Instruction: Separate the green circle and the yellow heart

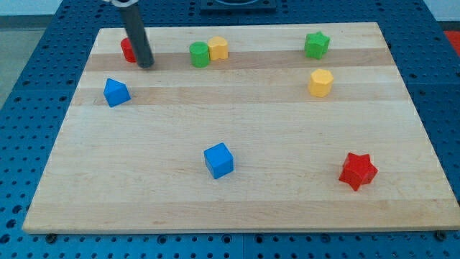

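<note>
Wooden board (237, 194); eight coloured blocks

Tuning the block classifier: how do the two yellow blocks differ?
The yellow heart sits at the view's top, touching the green circle; the yellow hexagon stands alone toward the view's right. The heart has a notched outline; the hexagon is plainly faceted. My tip is nearer the heart. Both share colour and similar size.

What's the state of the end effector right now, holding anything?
No gripper: my tip holds nothing, sits against the red block, to the view's left of the touching green circle and yellow heart.
</note>
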Robot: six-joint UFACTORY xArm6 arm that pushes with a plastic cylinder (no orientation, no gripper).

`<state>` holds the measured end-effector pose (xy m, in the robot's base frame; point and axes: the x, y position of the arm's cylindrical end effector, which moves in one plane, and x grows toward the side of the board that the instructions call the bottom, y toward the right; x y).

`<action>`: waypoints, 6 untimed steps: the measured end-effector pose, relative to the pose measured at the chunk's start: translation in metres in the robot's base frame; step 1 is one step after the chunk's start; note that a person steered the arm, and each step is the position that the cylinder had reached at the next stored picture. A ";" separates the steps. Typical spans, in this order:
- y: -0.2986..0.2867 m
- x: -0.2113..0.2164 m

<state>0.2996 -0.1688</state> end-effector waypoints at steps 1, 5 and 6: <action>0.002 -0.003; 0.105 -0.064; 0.116 -0.055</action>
